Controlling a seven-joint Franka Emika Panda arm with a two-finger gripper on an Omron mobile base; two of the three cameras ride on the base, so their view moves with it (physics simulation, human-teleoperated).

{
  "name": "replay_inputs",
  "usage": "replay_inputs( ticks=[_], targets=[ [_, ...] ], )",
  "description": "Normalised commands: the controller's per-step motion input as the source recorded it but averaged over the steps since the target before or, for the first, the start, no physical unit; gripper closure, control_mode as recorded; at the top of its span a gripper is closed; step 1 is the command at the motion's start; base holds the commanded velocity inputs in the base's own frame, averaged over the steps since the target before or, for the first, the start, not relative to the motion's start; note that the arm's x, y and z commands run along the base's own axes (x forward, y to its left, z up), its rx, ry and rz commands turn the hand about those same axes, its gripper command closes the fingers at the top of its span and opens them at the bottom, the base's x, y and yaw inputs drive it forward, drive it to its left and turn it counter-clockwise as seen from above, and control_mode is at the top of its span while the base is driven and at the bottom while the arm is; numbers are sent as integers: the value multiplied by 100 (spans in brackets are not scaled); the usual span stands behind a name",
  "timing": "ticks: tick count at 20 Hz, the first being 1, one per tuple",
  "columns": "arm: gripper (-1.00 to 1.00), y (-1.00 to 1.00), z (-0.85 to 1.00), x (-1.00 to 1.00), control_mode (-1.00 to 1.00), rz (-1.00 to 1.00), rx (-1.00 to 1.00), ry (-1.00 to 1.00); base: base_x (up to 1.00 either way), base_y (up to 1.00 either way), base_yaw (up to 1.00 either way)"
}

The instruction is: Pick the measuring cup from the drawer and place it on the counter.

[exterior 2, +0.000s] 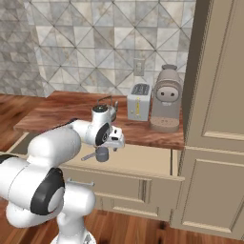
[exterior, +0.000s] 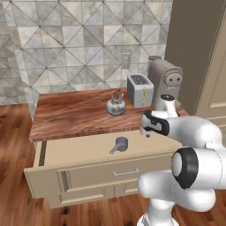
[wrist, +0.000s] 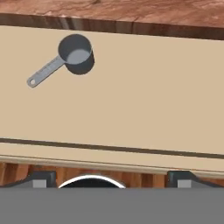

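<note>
The measuring cup (exterior: 120, 143) (exterior 2: 101, 153) (wrist: 76, 54), small and dark grey, stands upright on the floor of the drawer (exterior: 79, 148) (exterior 2: 143, 159) (wrist: 131, 100), which is pulled out. Its flat handle points toward the drawer's front left. My gripper (exterior: 147, 131) (exterior 2: 117, 141) (wrist: 111, 179) hangs above the drawer, to the right of the cup and apart from it. It is open, its fingertips (wrist: 41, 179) spread wide with nothing between them. The wood-grain counter (exterior: 75, 112) (exterior 2: 57, 114) (wrist: 131, 11) lies just behind the drawer.
On the counter stand a shiny silver kettle (exterior: 116, 105) (exterior 2: 106, 107), a toaster (exterior: 140, 89) (exterior 2: 138, 107) and a coffee machine (exterior: 165, 81) (exterior 2: 167, 97). A tall beige cabinet (exterior 2: 214, 119) borders the counter on the right. The drawer front carries a silver bar handle (exterior: 126, 172).
</note>
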Motion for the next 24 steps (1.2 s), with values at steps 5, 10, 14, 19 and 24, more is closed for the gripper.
replay_inputs(
  ticks=[5, 10, 14, 19, 24],
  targets=[
    [-100, -3, -60, 31, -100, 0, 0, 1, 0, 0, 0],
    [-100, 0, -78, 31, -100, 0, 0, 3, 0, 0, 0],
    [-100, 0, -70, 8, -100, 0, 0, 7, 0, 0, 0],
    [-100, 0, -37, -79, -100, 1, 0, 16, 0, 0, 0],
    [-100, 0, -21, -100, -100, 0, 0, 26, 0, 0, 0]
  ],
)
